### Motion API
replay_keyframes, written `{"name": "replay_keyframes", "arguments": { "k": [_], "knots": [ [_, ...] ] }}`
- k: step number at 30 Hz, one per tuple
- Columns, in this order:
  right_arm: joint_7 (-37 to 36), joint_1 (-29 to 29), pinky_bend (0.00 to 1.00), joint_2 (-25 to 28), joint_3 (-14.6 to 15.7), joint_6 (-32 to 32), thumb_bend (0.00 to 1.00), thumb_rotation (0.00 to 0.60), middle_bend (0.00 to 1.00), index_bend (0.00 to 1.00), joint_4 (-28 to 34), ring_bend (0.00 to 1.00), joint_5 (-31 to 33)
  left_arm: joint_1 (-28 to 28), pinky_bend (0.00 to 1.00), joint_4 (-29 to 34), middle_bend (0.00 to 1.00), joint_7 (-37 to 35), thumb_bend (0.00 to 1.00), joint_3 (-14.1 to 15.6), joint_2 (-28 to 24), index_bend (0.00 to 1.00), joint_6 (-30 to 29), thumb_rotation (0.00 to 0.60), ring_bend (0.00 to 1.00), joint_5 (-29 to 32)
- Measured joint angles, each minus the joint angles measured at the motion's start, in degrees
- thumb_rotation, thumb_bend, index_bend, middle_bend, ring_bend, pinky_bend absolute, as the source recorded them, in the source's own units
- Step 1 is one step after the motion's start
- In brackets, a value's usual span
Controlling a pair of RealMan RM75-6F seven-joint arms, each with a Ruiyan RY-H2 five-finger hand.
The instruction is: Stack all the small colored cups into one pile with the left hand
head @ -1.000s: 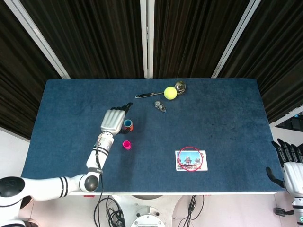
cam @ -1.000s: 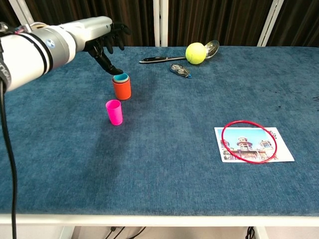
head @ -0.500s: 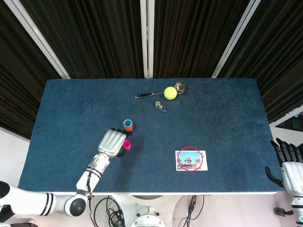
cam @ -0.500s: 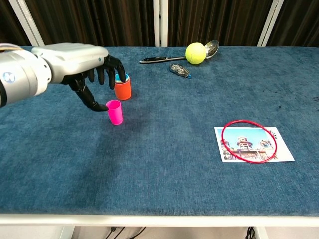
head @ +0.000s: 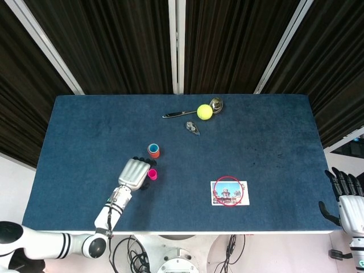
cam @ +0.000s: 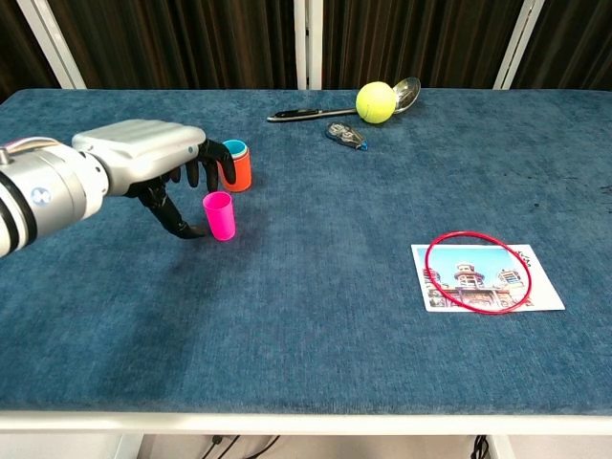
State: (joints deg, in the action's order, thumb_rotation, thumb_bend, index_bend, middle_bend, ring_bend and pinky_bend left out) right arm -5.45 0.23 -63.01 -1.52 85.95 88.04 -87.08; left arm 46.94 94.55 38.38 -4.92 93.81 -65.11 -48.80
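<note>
The left hand [cam: 153, 158] reaches over the blue felt-like bench [cam: 316, 316] palm down, its silver back up and its black fingers [cam: 177, 218] spread and curled downward around nothing, just left of the pink cup [cam: 220, 214]. Whether a fingertip touches the cup cannot be told. The pink cup is a smooth plastic cylinder standing upright, mouth up. Just behind it stands the orange cup [cam: 237, 168], also upright, with a blue cup [cam: 234, 147] nested inside, only its rim showing. In the head view the left hand [head: 135, 172] lies beside the pink cup [head: 152, 174], with the orange cup [head: 153, 151] further back. The right hand [head: 347, 196] hangs off the bench's right edge, fingers apart, holding nothing.
</note>
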Motion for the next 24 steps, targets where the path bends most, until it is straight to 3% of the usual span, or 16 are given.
{"name": "replay_keyframes", "arguments": {
  "k": [14, 24],
  "knots": [
    [-1.52, 0.34, 0.00, -0.32, 0.07, -1.46, 0.33, 0.600, 0.00, 0.00, -1.66, 0.00, 0.78, -0.27, 0.50, -7.27, 0.47, -2.30, 0.23, -0.90, 4.10, 0.45, 1.51, 0.600, 0.49, -4.53],
    [-2.25, 0.24, 0.00, -0.07, 0.08, -1.53, 0.33, 0.600, 0.00, 0.00, -2.04, 0.00, 1.00, -0.54, 0.56, -9.00, 0.53, -1.94, 0.26, -1.75, 4.99, 0.52, 1.77, 0.600, 0.56, -6.08]
  ]
}}
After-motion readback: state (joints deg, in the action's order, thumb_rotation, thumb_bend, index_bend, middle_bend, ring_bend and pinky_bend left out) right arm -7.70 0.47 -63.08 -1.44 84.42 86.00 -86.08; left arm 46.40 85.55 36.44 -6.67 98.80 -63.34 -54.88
